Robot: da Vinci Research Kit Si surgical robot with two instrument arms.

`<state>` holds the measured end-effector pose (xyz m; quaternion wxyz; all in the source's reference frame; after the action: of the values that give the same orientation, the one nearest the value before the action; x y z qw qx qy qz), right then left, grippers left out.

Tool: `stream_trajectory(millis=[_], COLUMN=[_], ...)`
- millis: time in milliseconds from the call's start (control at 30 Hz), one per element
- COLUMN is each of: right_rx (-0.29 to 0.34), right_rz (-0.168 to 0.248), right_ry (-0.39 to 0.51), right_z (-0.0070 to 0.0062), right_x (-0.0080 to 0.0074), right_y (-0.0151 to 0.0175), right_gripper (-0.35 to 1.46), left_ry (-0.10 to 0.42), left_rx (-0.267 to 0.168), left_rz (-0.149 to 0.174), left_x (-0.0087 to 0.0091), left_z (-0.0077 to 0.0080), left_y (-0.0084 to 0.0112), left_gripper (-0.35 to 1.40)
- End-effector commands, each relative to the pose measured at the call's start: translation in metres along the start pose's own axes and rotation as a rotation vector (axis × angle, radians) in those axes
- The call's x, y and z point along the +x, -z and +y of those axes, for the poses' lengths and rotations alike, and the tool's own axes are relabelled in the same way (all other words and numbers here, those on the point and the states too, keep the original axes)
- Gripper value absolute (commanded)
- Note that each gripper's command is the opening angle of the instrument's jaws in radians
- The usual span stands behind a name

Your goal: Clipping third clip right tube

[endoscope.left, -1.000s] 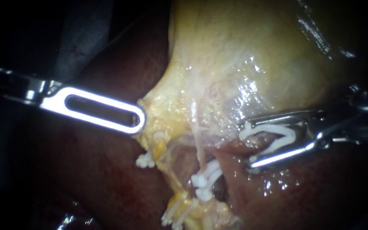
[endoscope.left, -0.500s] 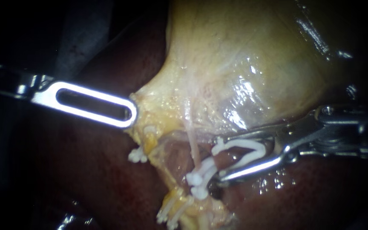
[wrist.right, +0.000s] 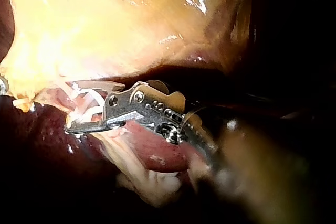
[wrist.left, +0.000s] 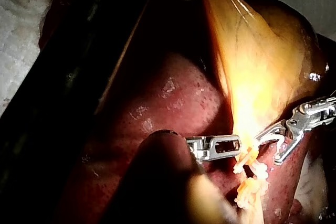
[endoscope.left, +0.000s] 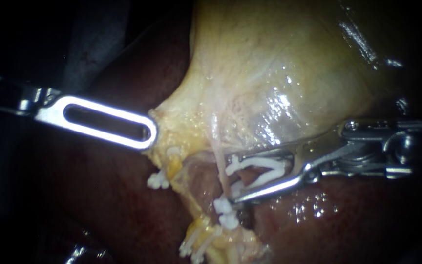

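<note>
Nearest you, your right instrument (endoscope.left: 231,179), a silver hinged shaft ending in two slim metal jaws, reaches the right tube from its right side. The jaws stand wide apart, yet both bear on the open white V-shaped plastic clip (endoscope.left: 262,163) cradled between them, its mouth facing the tube. The clip's tips lie just beside the tube. You cannot tell whether the tube is inside the mouth yet.

The right tube (endoscope.left: 221,166) is a thin, pale pink, wet strand. It runs from the gallbladder's neck to two closed white clips (endoscope.left: 225,212) seated on it close together, just past the lower jaw's tip. Bare tube shows only between those clips and the neck.

On the tube's far side from the loaded clip, your left instrument (endoscope.left: 148,133), with its bright silver slotted jaws, appears closed on the yellow fatty edge of the gallbladder's neck. Another small white clip (endoscope.left: 158,180) sits just beside that tip.

Beyond the tube rises the big, glossy, pale yellow gallbladder (endoscope.left: 279,63), with dark red liver (endoscope.left: 98,195) around it.

The tube looks soft, slippery and easily torn. Take it squarely on the bare stretch, clear of the seated clips, without dragging.
</note>
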<state>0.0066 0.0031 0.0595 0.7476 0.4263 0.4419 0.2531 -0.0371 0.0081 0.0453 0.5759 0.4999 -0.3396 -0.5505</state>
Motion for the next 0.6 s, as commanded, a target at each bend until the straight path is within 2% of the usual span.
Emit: stream_trajectory(millis=[33, 367, 600], right_rx=[-0.002, -0.03, -0.029], right_rz=[-0.002, -0.042, -0.042], right_ry=[0.0, -0.002, -0.002], right_z=[0.0001, 0.0017, 0.0027], right_x=[0.0, -0.0002, 0.0], right_y=[0.0, 0.0002, 0.0001], right_gripper=[0.54, 0.54, 0.54], left_ry=[0.0, 0.001, 0.002], left_rx=[-0.001, 0.0, 0.002], left_rz=[0.0, 0.0, -0.002], left_x=[0.0, 0.0001, 0.0002], left_z=[0.0, -0.0003, -0.0004], left_y=[0.0, 0.0001, 0.0001], left_gripper=[-0.35, -0.35, -0.35])
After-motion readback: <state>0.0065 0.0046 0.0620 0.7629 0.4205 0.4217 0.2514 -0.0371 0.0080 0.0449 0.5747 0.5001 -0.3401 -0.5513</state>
